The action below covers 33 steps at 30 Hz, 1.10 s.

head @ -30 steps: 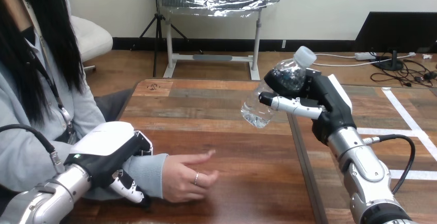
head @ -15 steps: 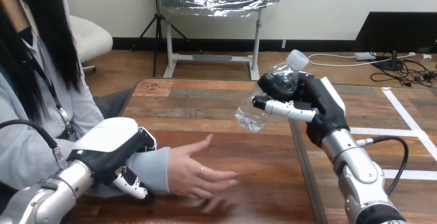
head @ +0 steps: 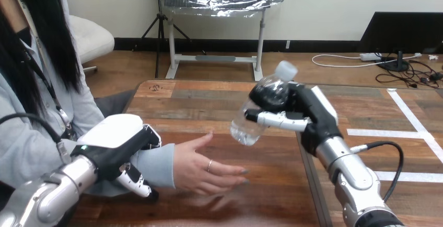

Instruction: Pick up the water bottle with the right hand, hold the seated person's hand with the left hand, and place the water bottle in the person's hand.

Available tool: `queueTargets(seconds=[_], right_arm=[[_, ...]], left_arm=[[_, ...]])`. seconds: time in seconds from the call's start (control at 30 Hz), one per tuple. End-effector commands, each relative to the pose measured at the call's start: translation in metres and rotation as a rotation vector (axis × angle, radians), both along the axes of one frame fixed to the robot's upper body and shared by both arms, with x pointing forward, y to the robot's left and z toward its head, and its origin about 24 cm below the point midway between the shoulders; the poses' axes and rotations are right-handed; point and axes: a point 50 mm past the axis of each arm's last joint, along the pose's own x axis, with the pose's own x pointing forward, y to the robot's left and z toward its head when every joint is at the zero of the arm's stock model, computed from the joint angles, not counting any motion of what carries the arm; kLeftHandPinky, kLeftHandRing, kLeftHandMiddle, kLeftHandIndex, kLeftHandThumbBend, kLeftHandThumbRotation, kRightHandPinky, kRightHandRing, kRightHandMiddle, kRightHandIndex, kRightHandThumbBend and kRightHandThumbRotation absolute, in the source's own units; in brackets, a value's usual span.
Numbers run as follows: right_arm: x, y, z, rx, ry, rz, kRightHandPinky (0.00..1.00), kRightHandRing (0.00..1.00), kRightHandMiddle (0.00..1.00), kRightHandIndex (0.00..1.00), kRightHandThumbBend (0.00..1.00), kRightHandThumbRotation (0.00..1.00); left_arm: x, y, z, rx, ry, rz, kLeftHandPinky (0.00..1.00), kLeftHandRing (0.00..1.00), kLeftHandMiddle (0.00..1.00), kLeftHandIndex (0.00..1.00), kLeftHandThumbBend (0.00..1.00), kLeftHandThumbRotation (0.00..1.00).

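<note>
One clear plastic water bottle point(head: 247, 126), white-capped, tilted above one wooden table point(head: 209, 102), clamped in the right hand point(head: 309, 115); now nearer one open person's hand point(head: 201, 167) than before. One left hand point(head: 115, 142), fingers curled round the grey-sleeved wrist point(head: 156, 164).

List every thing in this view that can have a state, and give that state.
water bottle: capped, tilted, held in the air.
right hand: shut round the water bottle.
left hand: curled round the person's forearm.
person's hand: open, empty, lower than the water bottle and to its left.
</note>
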Motion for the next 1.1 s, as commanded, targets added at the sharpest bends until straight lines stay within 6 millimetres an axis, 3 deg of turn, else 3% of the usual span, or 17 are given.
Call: queueTargets(seconds=[0.0,1.07], right_arm=[[0.014,0.009,0.025,-0.011,-0.105,0.005,0.33,0.39,0.47,0.48,0.79,0.00],[0.001,0.037,0.007,-0.023,-0.073,0.100,0.32,0.38,0.45,0.47,0.82,0.00]], left_arm=[[0.031,-0.026,0.077,-0.076,-0.269,-0.085,0.20,0.25,0.32,0.32,0.84,0.00],[0.046,-0.057,0.109,-0.112,-0.345,-0.158,0.19,0.24,0.31,0.31,0.85,0.00]])
